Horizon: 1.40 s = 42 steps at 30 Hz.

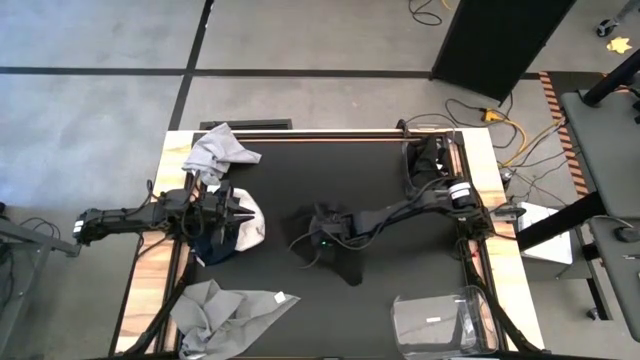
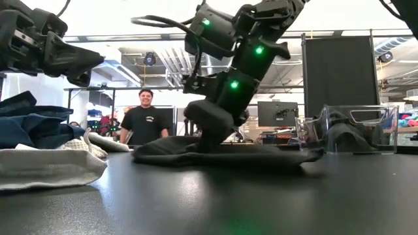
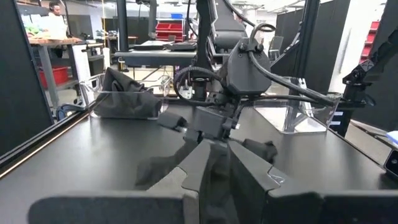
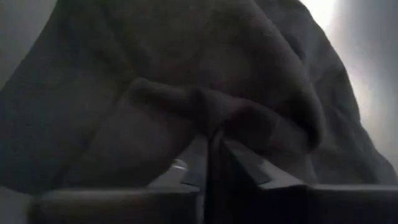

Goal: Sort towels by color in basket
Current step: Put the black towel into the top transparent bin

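A black towel [image 1: 342,258] lies in a low heap on the dark mat at mid-table; it also shows in the low view [image 2: 261,155] and fills the right wrist view [image 4: 186,81]. My right gripper [image 1: 318,237] slants down onto it from the table's right and is shut on it. My left gripper [image 1: 247,212] hangs level and shut at the table's left, above a pile of white and navy towels [image 1: 240,232], touching nothing. One grey towel [image 1: 220,152] lies at the far left, another [image 1: 228,312] at the near left. My right gripper pinches a raised fold [image 4: 208,109] of the black towel between its two fingers, which come slanting down from above and from the table's right. How many layers are in the fold cannot be told. The rest of the towel [image 2: 274,156] lies slack on the mat.
A clear basket [image 1: 445,322] stands at the near right corner. Another clear basket [image 2: 356,130] at the far right holds a dark towel [image 3: 124,99]. A person [image 2: 147,117] stands in the room beyond the table. Bare mat lies between the black towel and the left pile.
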Tool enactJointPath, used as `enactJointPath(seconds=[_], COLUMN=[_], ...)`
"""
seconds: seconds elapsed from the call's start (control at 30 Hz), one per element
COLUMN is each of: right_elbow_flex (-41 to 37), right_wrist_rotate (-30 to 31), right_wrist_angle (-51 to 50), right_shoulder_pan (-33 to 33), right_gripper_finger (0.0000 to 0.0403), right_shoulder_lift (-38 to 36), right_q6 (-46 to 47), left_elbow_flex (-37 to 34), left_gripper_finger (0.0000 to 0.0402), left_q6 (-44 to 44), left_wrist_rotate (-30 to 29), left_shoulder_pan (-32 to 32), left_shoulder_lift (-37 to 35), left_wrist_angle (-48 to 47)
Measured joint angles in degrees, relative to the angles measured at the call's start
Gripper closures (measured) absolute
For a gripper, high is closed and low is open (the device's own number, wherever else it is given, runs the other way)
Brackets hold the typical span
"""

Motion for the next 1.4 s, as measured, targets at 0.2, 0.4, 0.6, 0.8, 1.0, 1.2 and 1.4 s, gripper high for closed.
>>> enactJointPath(seconds=[0.2,0.4,0.6,0.8,1.0,1.2,1.4], right_elbow_flex=[-0.42,-0.77,-1.45,-2.90,-1.82,-1.36,-0.66], right_wrist_rotate=[9.81,36.63,54.43,60.20,57.95,53.09,46.14], right_wrist_angle=[-12.16,-31.55,-54.26,-59.03,-59.55,-60.07,-60.13], right_shoulder_pan=[0.95,2.41,0.75,-6.44,-15.45,-22.11,-24.19], right_gripper_finger=[0.0392,0.0393,0.0393,0.0393,0.0393,0.0393,0.0394], right_shoulder_lift=[-9.13,-21.65,-33.07,-42.04,-50.11,-59.65,-68.48], right_q6=[3.29,13.06,32.69,29.50,16.30,8.42,4.76], left_elbow_flex=[0.00,0.00,0.00,0.00,0.00,0.00,0.00], left_gripper_finger=[0.0362,0.0362,0.0362,0.0362,0.0362,0.0362,0.0362], left_q6=[0.00,0.00,0.00,0.00,0.00,0.00,0.00], left_wrist_rotate=[-0.01,-0.01,-0.01,0.01,-0.01,-0.01,-0.01], left_shoulder_pan=[0.02,0.01,0.01,0.02,0.02,0.00,0.02], left_shoulder_lift=[0.10,0.36,0.56,0.68,0.78,0.80,0.80], left_wrist_angle=[0.14,0.08,0.15,0.03,0.16,0.14,0.14])
